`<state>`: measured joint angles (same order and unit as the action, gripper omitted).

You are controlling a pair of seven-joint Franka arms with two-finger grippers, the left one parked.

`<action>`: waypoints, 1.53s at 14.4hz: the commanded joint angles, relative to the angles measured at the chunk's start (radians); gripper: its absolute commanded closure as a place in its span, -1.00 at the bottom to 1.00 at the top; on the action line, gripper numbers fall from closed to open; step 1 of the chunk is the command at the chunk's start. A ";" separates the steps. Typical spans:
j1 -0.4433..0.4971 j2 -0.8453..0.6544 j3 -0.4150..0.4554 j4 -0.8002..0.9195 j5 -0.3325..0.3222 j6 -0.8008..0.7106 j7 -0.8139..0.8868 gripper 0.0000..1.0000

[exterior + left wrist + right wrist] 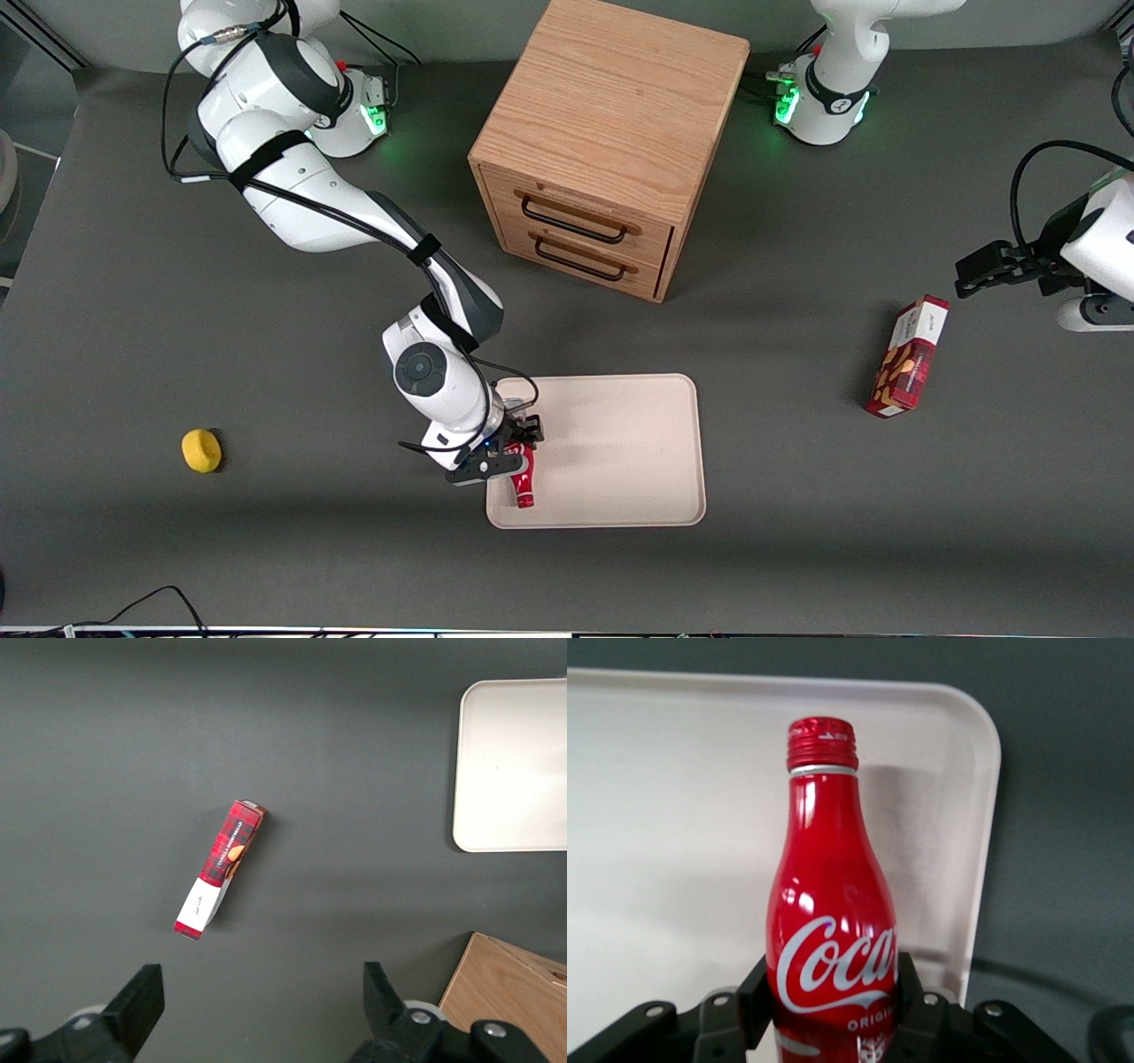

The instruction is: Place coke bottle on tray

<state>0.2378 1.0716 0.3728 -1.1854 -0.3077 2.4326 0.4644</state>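
A dark grey table (133, 354) carries the whole scene. On it, the coke bottle (523, 481) lies over the corner of the tray (620, 443) that sits nearest the front camera at the working arm's end, its red cap pointing toward that camera. The gripper (512, 452) is clenched on the bottle's lower body; in the right wrist view the black fingers (912, 997) press both sides of the bottle (831, 930) just under its logo, with the cream tray (673, 815) beneath and the tray's rounded rim close beside the bottle.

The step in hand looks like the set-down. To do it well, the arm should lower until the bottle rests on the tray floor, keep it inside the rim instead of straddling it, and only then part the fingers, slowly, since a round bottle laid on its side may roll.

The white script reads "Coca", with "ORIGI" in small capitals below. Farther out stand a wooden drawer cabinet (602, 142), a red snack box (908, 359) toward the parked arm's end whose print is unreadable, and a yellow object (201, 450) toward the working arm's end.
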 commanded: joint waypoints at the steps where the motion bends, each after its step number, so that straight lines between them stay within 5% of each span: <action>1: 0.008 0.011 -0.003 -0.014 -0.066 0.034 -0.003 -1.00; 13: 0.005 -0.022 0.000 -0.011 -0.099 0.016 0.007 -1.00; 22: -0.026 -0.292 0.012 -0.005 -0.067 -0.404 -0.009 -1.00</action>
<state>0.2333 0.8950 0.3760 -1.1582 -0.3861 2.1498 0.4637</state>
